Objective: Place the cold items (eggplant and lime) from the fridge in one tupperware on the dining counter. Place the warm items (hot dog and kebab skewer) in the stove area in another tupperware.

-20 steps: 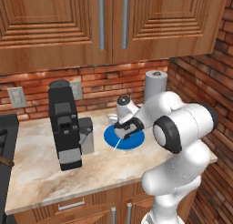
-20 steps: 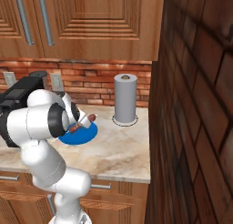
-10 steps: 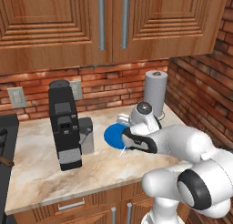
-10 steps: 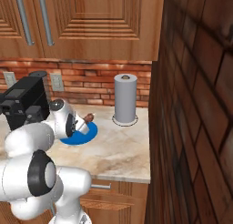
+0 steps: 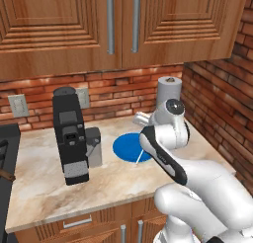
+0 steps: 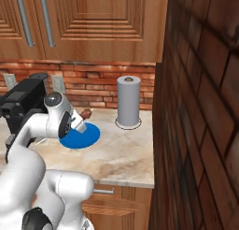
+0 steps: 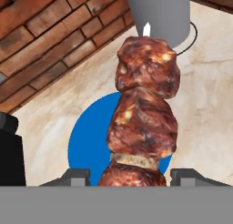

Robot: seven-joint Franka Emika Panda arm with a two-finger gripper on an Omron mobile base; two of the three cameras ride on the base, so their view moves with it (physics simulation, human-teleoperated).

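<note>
The kebab skewer, brown meat chunks on a pale stick, lies roughly level between my gripper's two dark fingertips, and the gripper is shut around its middle. It hangs above a round blue plate on the marble counter. In the right base view the meat's end pokes out past my wrist over the plate. From the left base camera the bare stick tip shows over the plate. The eggplant, lime, hot dog and tupperware are out of view.
A grey paper towel roll stands upright in the corner behind the plate. A black coffee machine stands left of the plate. A brick wall closes the right side, and wood cabinets hang overhead.
My arm has swung up and back from the plate with the kebab skewer in the gripper. The skewer now hangs above the plate instead of lying on it.
</note>
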